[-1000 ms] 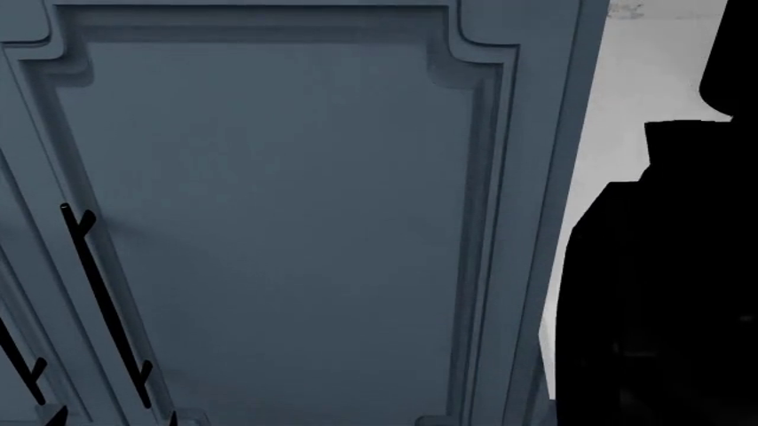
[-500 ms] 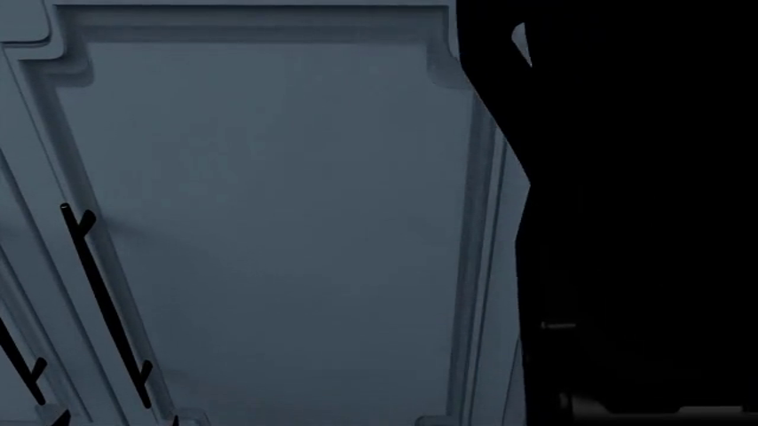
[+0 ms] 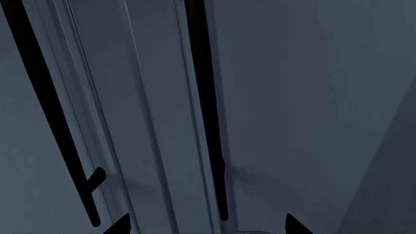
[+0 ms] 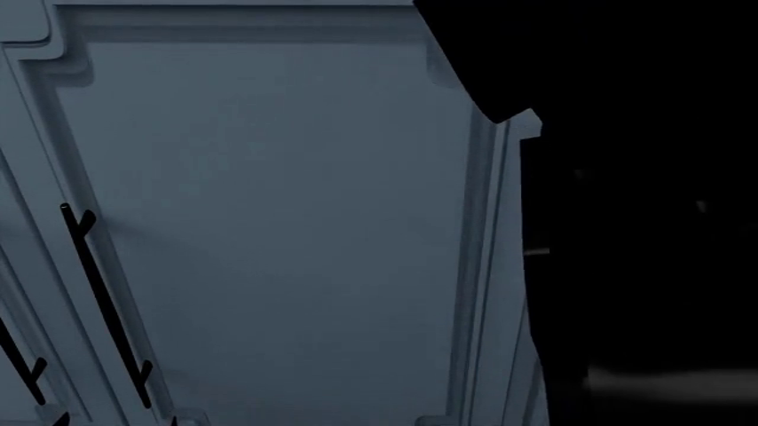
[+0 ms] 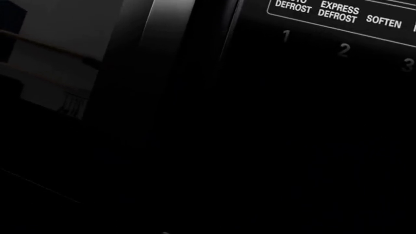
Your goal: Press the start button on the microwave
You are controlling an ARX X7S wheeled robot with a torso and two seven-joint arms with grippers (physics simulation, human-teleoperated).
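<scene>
The right wrist view is pressed close to the microwave's black control panel [image 5: 325, 29]. I read the labels DEFROST, EXPRESS DEFROST and SOFTEN, with the digits 1 [image 5: 286, 35], 2 [image 5: 344, 48] and 3 below them. No start button shows; the lower panel is lost in darkness. My right gripper's fingers cannot be made out in that dark. In the head view my right arm is a large black mass [image 4: 640, 222] filling the right side. My left gripper [image 3: 208, 229] is open and empty, with only its two black fingertips [image 3: 120, 226] showing in front of cabinet doors.
A blue-grey panelled cabinet door [image 4: 272, 222] fills the head view, with black bar handles [image 4: 105, 306] at its lower left. The left wrist view shows the same kind of doors with two long black handles [image 3: 206, 107]. A grey vertical strip [image 5: 162, 29] runs beside the microwave panel.
In the head view the black mass of my right arm has risen and spread left, covering the white wall that showed at the right. The cabinet door has not shifted.
</scene>
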